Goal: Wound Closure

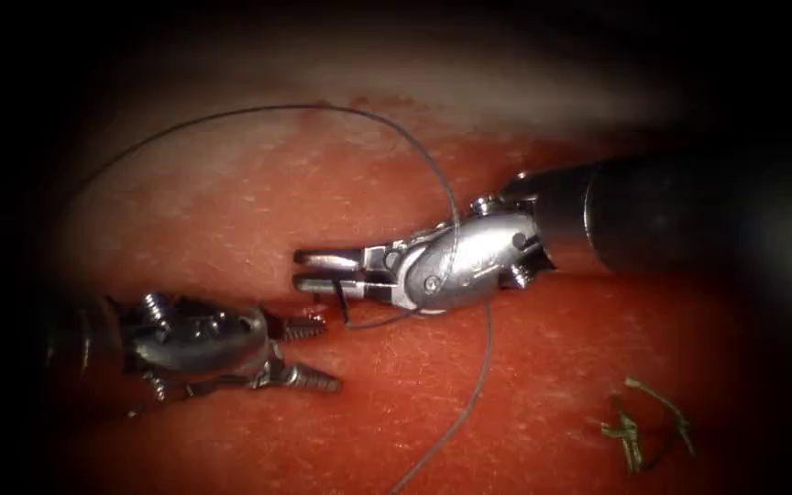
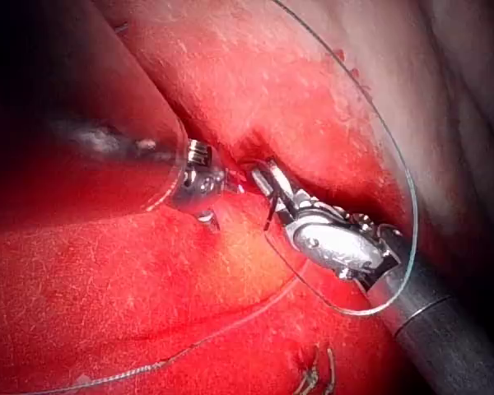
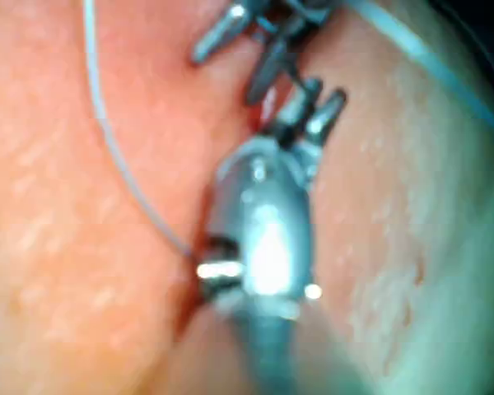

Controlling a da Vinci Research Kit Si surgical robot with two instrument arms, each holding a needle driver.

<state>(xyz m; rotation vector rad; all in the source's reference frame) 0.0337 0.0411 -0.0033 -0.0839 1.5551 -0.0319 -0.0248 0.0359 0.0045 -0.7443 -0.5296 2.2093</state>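
Jaws of my right tool (image 1: 323,272) stood slightly parted at the cut (image 1: 318,307), the dark curved needle (image 1: 342,303) hanging just below them; whether they pinched it I could not tell. My left tool (image 1: 309,353), nearer the cut, gaped empty. Fine glossy thread (image 1: 478,367) looped over the wet, grainy tissue (image 1: 543,385).

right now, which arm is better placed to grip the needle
Right, probably. The needle hangs at the right tool's tip; whether it is gripped is unclear. The left tool is open and empty, lower left of it.
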